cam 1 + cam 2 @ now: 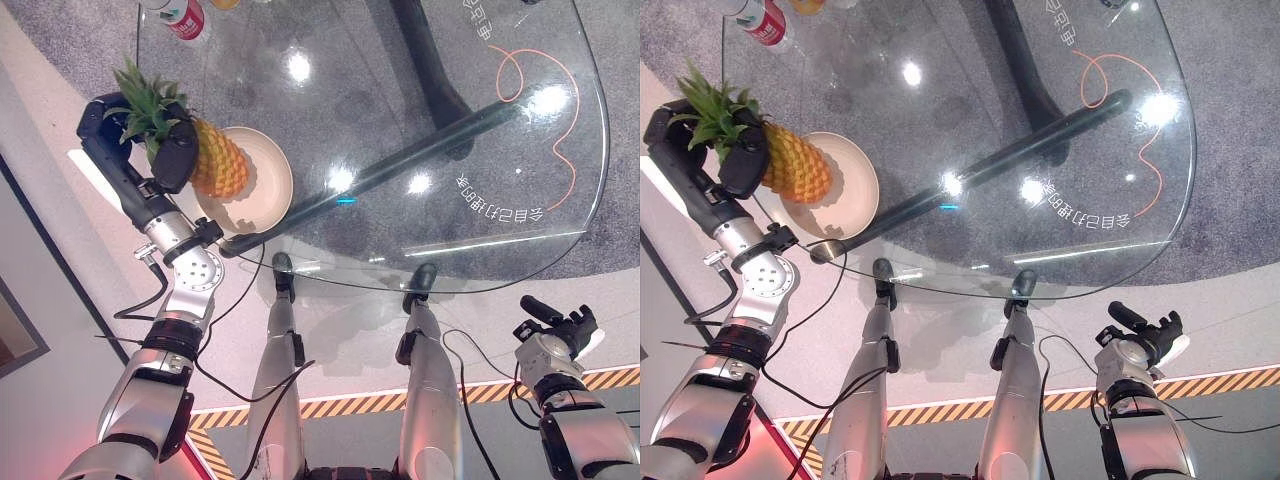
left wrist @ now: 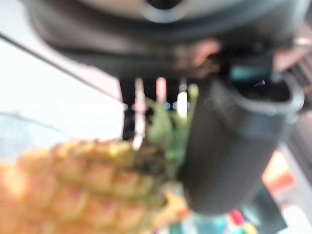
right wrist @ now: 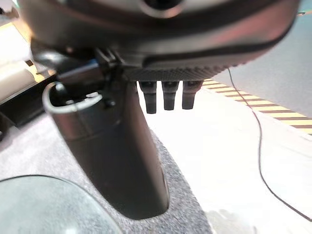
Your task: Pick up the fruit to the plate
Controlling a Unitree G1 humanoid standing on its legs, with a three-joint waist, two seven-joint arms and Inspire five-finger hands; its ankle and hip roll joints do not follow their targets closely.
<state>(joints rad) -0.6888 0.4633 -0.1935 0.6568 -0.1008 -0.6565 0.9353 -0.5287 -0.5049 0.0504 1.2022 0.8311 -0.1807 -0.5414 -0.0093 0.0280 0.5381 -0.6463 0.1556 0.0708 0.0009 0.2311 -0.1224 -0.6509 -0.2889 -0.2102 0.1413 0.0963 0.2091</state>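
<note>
the left hand point(image 1: 165, 150) is gripping the pineapple point(image 1: 218, 160) at the crown, fingers curled round it, holding it over the plate point(image 1: 265, 195) edge. risk: releasing off-centre, the pineapple is likely rolling onto the glass table point(image 1: 480, 250). the right hand point(image 1: 555, 335) is hanging idle, fingers relaxed

Orange pineapple point(image 1: 218, 160) above cream plate point(image 1: 268, 190)

Very close view along the left hand point(image 2: 229, 146). Its dark thumb presses against a pineapple point(image 2: 83, 185) at the point where the bumpy orange-yellow body meets the green leaves point(image 2: 168, 131). The hand's fingers point(image 2: 161, 90) reach behind the leaves, so the hand grips the pineapple's crown.
</note>
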